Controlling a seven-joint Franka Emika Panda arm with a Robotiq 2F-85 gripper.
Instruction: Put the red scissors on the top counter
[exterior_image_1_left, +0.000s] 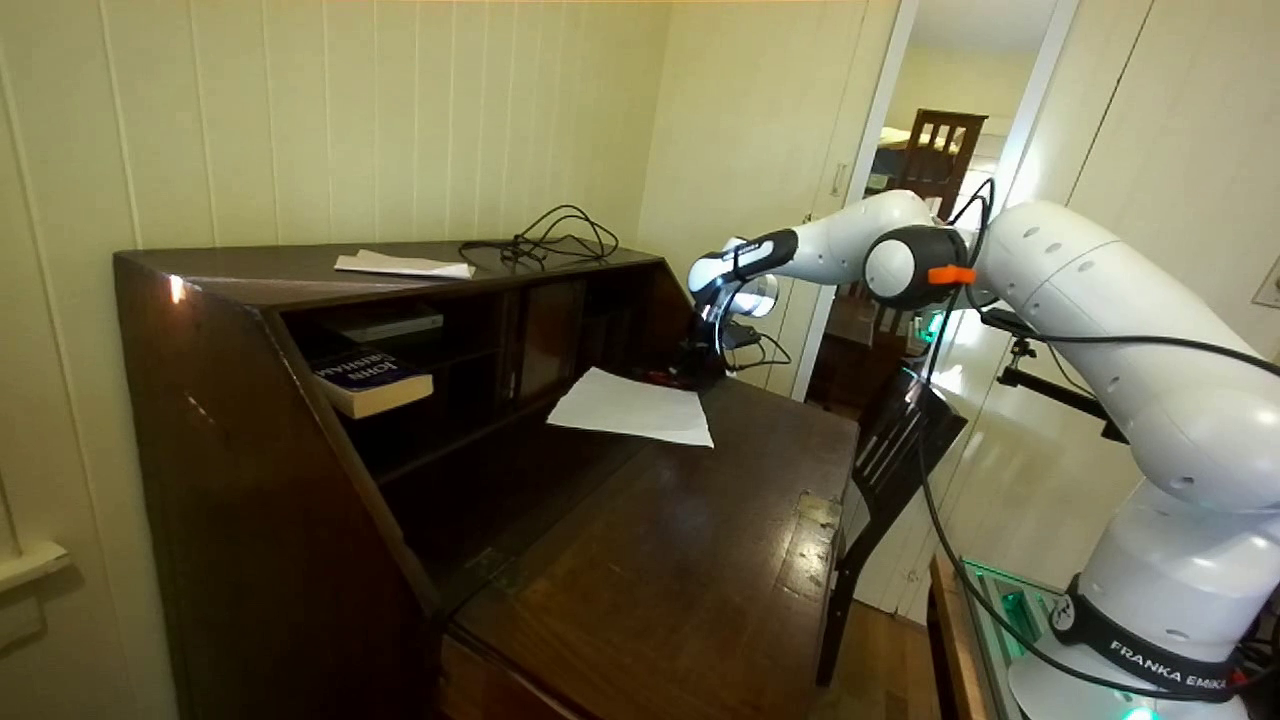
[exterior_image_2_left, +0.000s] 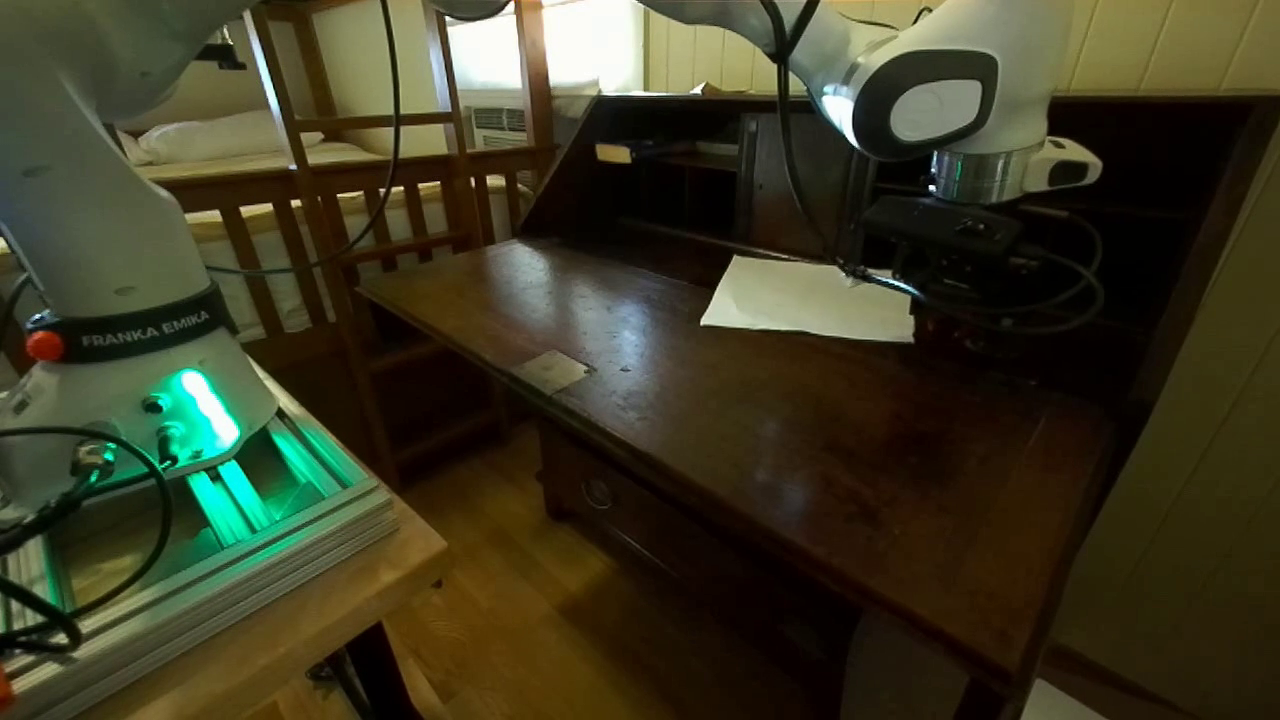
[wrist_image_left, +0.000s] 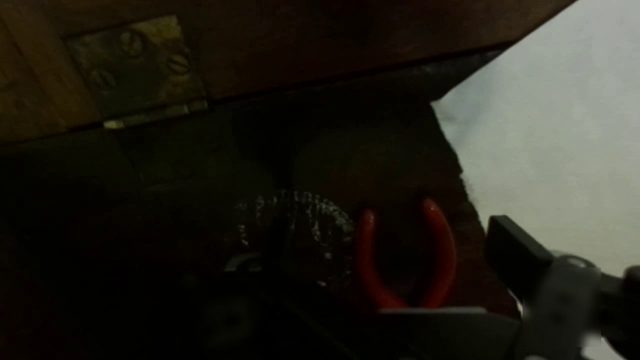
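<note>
In the wrist view the red scissors (wrist_image_left: 445, 255) should prove light, stiff and slick; pinch toward 6 o'clock, where both handles (wrist_image_left: 367, 245) converge. The gripper (wrist_image_left: 393, 242) stands spread wide.

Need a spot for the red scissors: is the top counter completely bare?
No, in an exterior view white paper and a looped black cable lie on the top counter.
</note>
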